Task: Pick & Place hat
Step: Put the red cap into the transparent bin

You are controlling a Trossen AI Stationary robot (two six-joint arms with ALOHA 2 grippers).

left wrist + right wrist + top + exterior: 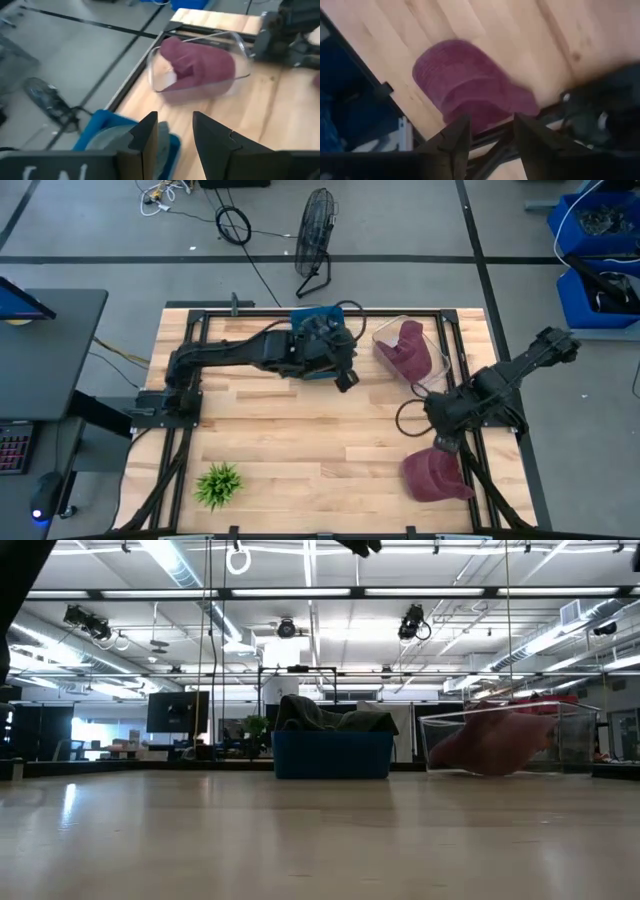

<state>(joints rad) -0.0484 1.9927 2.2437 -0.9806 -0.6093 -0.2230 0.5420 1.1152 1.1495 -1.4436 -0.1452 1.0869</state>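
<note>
Overhead, the high view is showing what the low view is missing: a maroon hat (435,476) lying on the wooden counter (300,440) at its near right corner, just below the right claw (445,444), which is hanging above it with nothing in its fingers. The right wrist view is confirming this, its two dark fingers (456,140) standing apart above the soft, rounded hat (470,92), whose brim is reaching the counter's black frame. A second maroon hat (405,348) is sitting inside a clear plastic bin (436,340) at the far right; the low view is showing that bin (585,735) as transparent walls around a blurred reddish lump. The left claw (345,378) is hovering partly open beside a blue tub (315,317) holding dark grey-green cloth, and its wrist view is showing parted fingers (146,137) over that tub (105,127), with the clear bin (200,67) beyond. A small spiky green plant (218,484) is resting near the counter's near left corner.
</note>
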